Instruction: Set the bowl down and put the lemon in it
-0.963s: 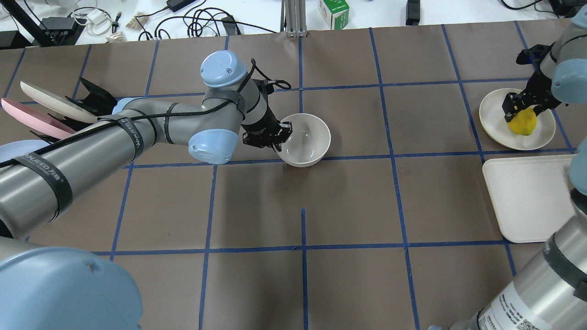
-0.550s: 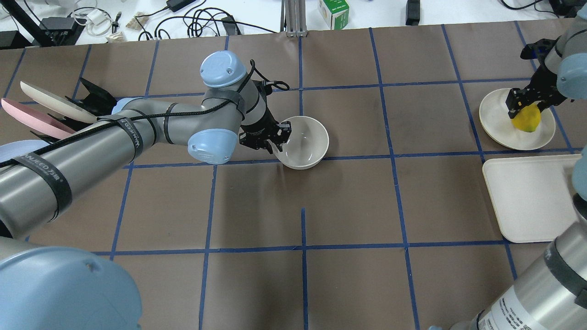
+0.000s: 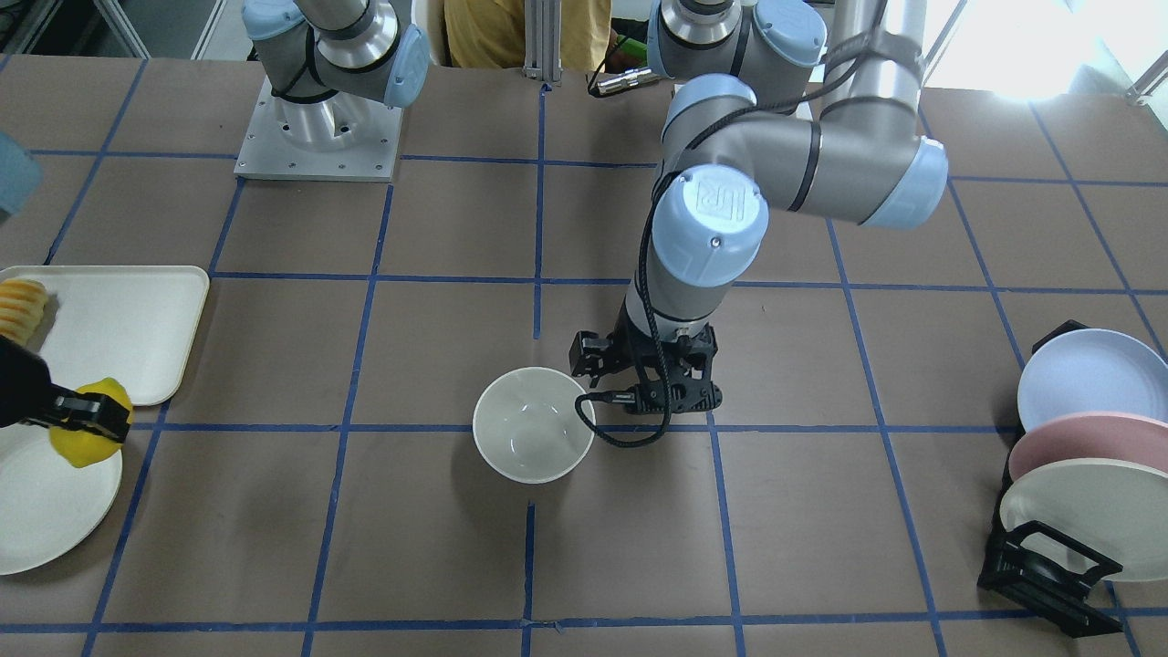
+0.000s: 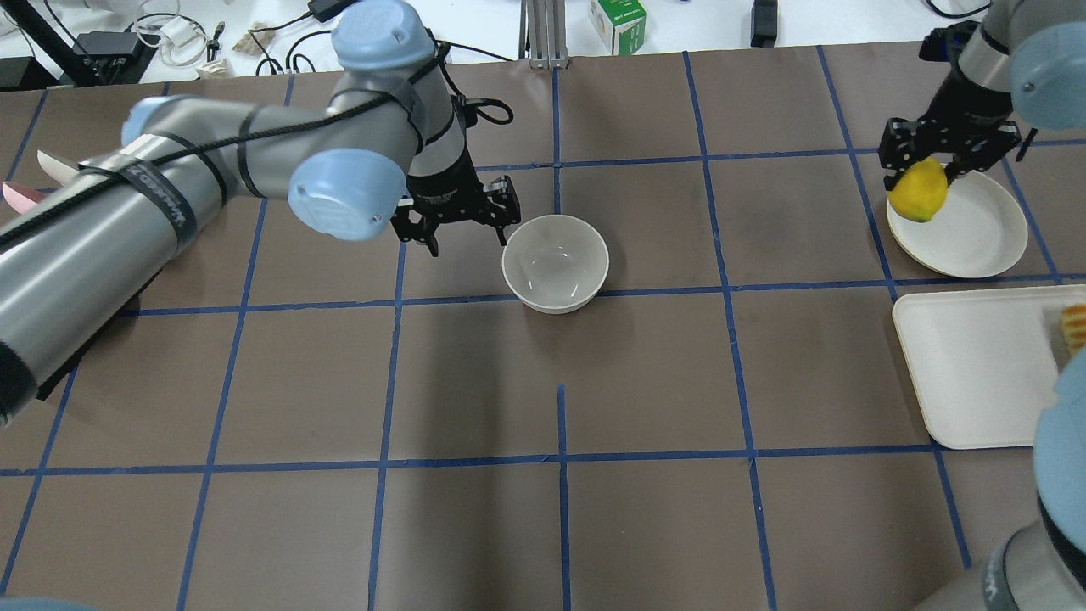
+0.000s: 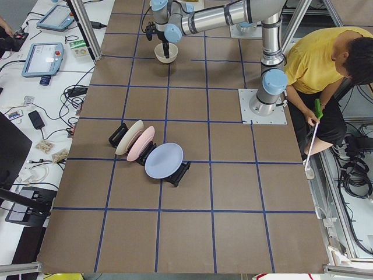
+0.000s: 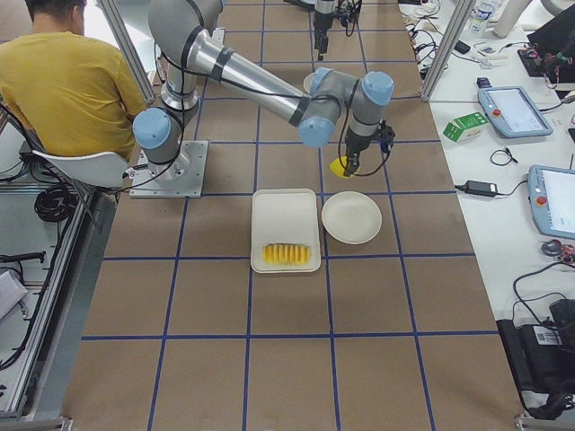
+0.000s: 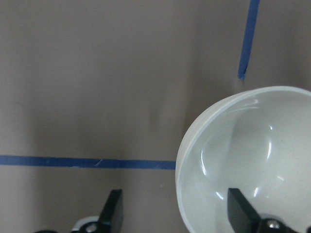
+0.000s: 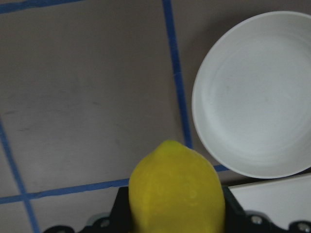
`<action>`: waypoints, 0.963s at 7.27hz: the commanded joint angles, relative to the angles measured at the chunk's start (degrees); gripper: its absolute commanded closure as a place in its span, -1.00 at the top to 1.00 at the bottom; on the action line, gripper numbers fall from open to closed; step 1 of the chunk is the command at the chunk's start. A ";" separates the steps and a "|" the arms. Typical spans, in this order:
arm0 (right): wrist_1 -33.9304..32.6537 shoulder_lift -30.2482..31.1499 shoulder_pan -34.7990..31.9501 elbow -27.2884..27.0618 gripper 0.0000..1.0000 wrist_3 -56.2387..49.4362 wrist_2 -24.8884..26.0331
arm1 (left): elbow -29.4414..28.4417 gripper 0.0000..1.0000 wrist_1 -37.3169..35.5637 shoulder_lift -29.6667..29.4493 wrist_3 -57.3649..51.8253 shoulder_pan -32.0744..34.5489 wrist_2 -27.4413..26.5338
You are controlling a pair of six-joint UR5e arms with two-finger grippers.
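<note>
The off-white bowl (image 4: 556, 263) stands upright on the brown table near the middle, empty; it also shows in the front view (image 3: 534, 436) and the left wrist view (image 7: 252, 160). My left gripper (image 4: 469, 233) is open and empty, raised just beside the bowl's left rim and apart from it (image 3: 643, 388). My right gripper (image 4: 920, 174) is shut on the yellow lemon (image 4: 916, 191) and holds it in the air over the left edge of the flat plate (image 4: 967, 233). The lemon fills the bottom of the right wrist view (image 8: 177, 189).
A white tray (image 4: 967, 365) lies near the plate, with a ridged orange-yellow bread roll (image 3: 20, 310) on it. A black rack with pastel plates (image 3: 1077, 438) stands at the table's left end. Cables and boxes lie beyond the far edge.
My left gripper has let go of the bowl's rim and pulled up and back to the left. My right gripper has lifted the lemon off the flat plate and carried it leftward.
</note>
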State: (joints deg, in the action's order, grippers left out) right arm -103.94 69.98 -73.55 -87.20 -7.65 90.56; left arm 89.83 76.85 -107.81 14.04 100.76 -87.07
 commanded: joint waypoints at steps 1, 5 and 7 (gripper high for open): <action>3.04 4.28 -11.39 -0.08 -1.00 10.94 -3.38 | -2.91 0.84 11.03 8.10 -9.51 -5.62 -1.36; -3.87 0.79 -27.33 -0.61 -1.00 23.99 -7.16 | -3.87 0.98 11.30 14.20 -18.79 -9.36 0.05; -14.04 -4.56 -31.47 -0.61 -1.00 25.21 -7.33 | -4.49 1.00 13.74 14.47 -19.14 -10.15 -3.25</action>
State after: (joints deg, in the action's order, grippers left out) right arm -112.13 68.63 -102.59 -87.74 16.60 83.44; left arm 85.68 88.83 -93.55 -5.08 91.00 -88.15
